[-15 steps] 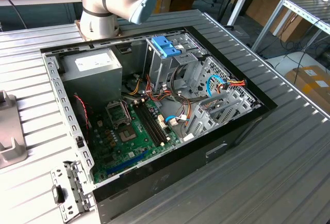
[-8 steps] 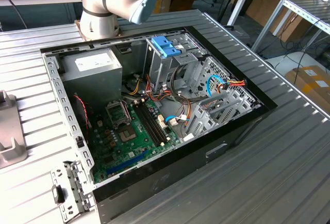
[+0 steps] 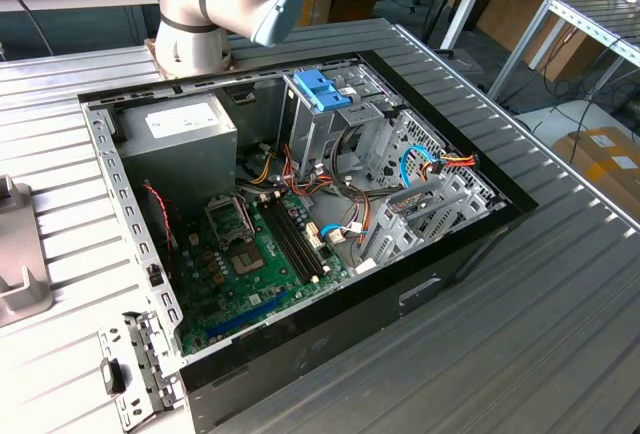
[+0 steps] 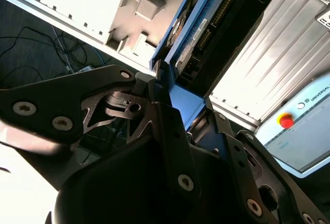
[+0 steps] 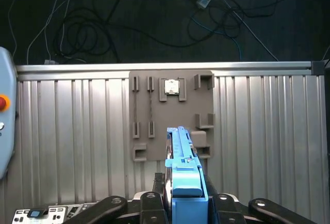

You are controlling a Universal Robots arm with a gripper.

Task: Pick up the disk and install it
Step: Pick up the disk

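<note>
The flat silver-grey metal disk (image 5: 184,177) with blue plastic bracket was clamped edge-on between the fingers (image 5: 160,193) of the gripper (image 5: 184,203), its long axis projecting straight out from them.

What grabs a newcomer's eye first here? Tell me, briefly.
The open computer case in the middle of the ribbed table in the exterior view, its green motherboard exposed. In the first wrist view, the gripper clamps the disk, blue-edged and seen end-on, with a grey fixture plate behind it.
</note>
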